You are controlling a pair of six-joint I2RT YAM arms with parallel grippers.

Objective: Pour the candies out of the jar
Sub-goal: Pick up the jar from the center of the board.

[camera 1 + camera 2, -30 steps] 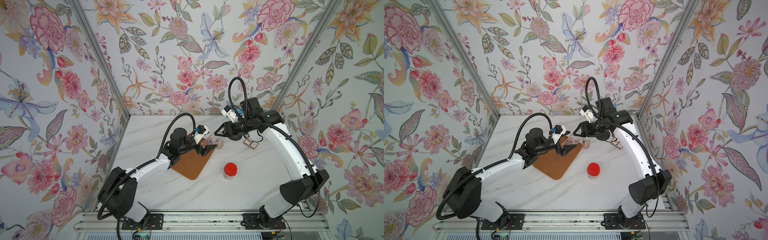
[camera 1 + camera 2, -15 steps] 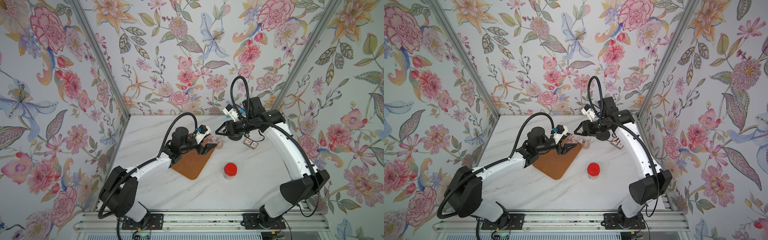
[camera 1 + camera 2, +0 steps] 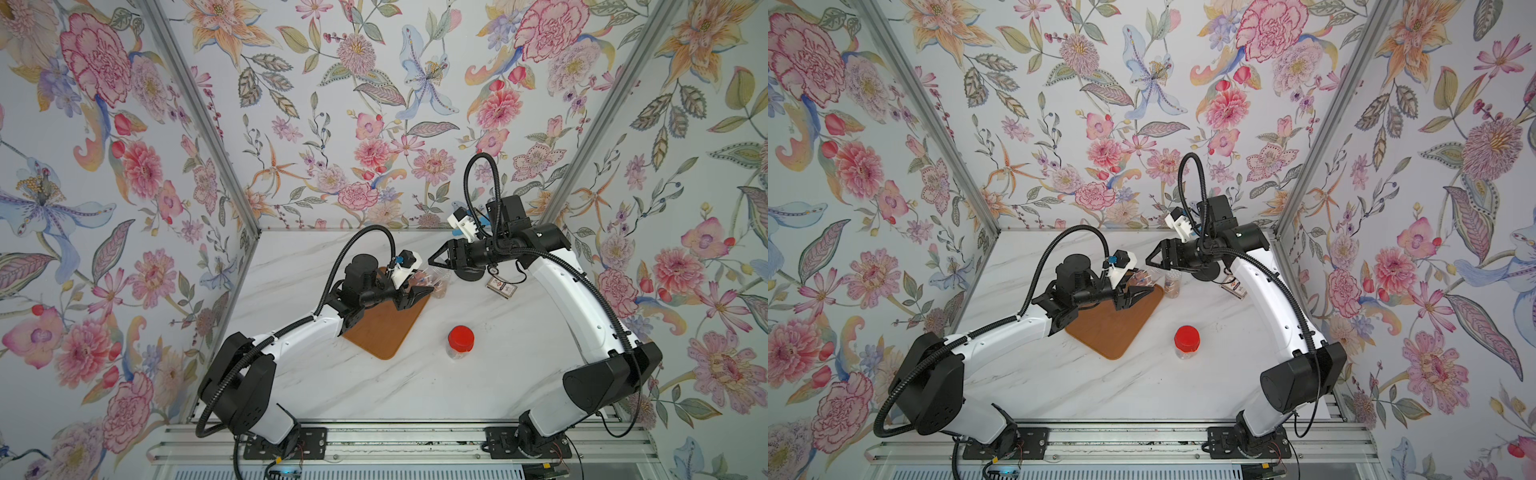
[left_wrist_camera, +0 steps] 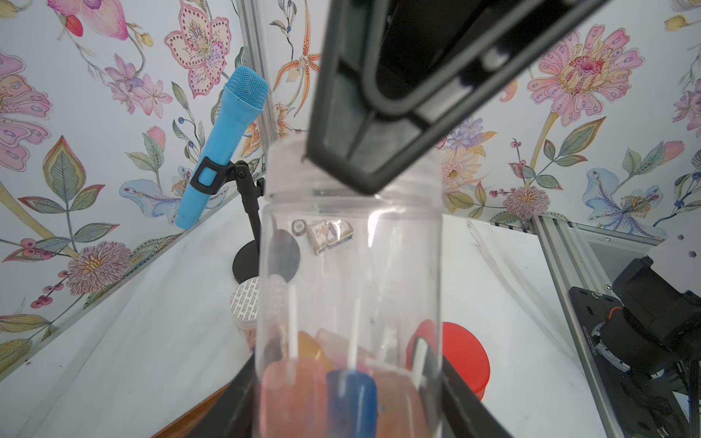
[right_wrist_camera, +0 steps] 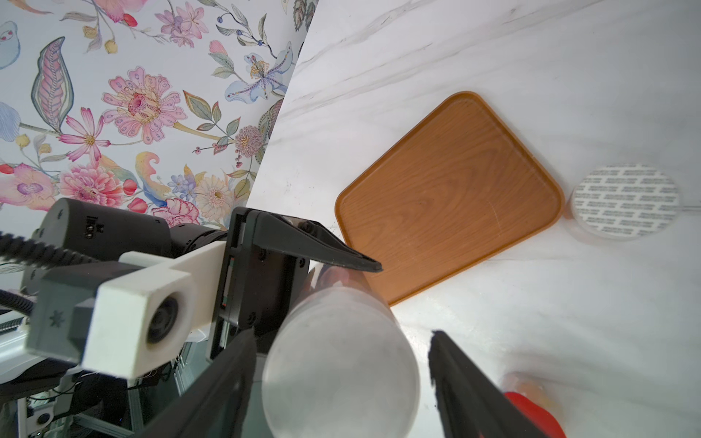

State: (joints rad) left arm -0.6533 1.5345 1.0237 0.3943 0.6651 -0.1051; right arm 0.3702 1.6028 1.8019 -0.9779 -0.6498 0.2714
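Left gripper point(image 3: 419, 292) has clenched on jar point(image 4: 351, 265) of candies point(image 4: 352, 394), arm reaching 1 o'clock; right gripper point(image 3: 434, 259) released, jaws wide. Three jars, one tray point(image 3: 382, 332).

Light: bright, even, diffuse over the white marble tabletop point(image 3: 478, 395).
Shadows: faint, soft-edged.
Glare: pale streak on the clear plastic jar point(image 4: 349, 265).
Focus: jar blurred close to both wrist lenses; top views sharp.
Edges: wide-angle stretch in wrist views.

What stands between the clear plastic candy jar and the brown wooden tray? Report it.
Only the left gripper, jaws clamped around the clear plastic jar. The visible part of the brown wooden tray is bare.
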